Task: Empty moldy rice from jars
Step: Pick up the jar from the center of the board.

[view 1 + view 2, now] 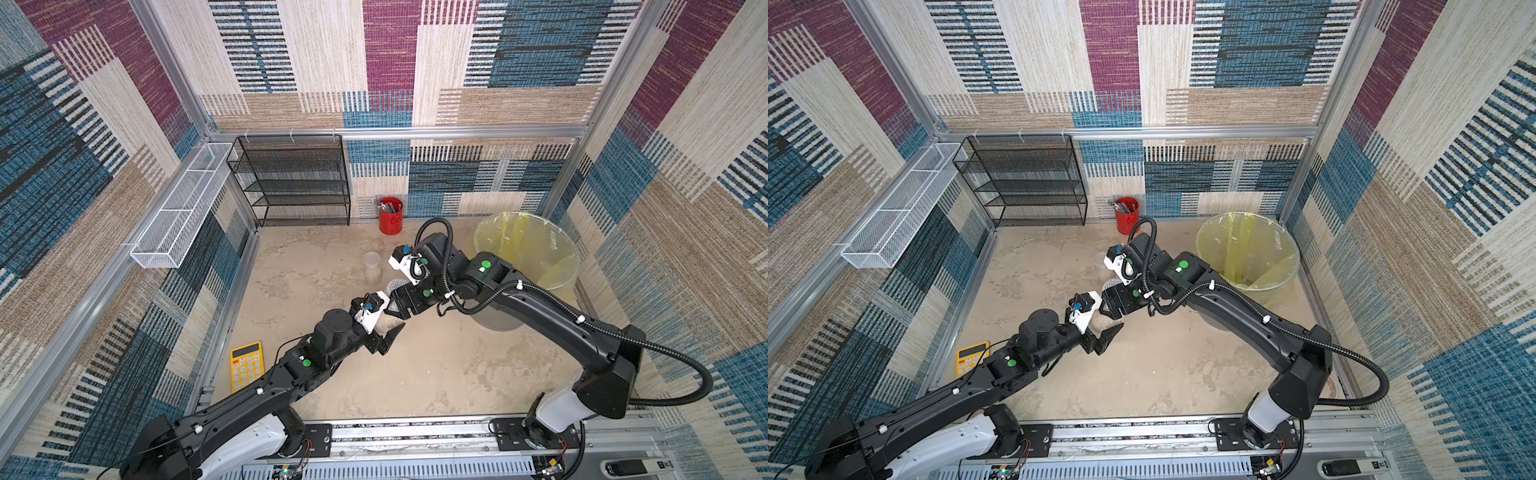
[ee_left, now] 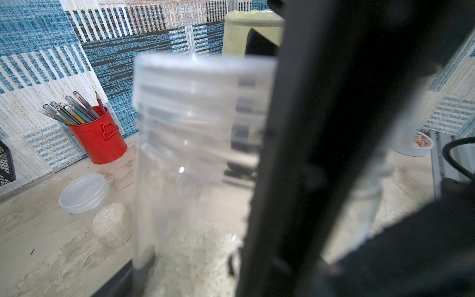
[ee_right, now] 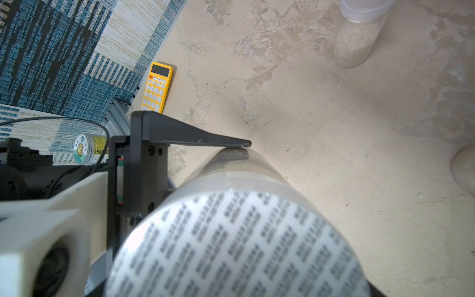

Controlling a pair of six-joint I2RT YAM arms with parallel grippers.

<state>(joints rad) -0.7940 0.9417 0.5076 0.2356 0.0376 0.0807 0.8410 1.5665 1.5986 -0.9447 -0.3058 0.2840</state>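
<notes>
Our right fingers (image 3: 192, 138) clamp the large jar (image 3: 270, 180) mid-worktop (image 3: 334, 115), moldy rice (image 2: 195, 254) inside. Our left fingers (image 1: 390, 336) stand wide about it, and we cannot tell whether they touch. Uneven closing could twist it loose, perhaps short of the bin (image 1: 519, 214).
</notes>
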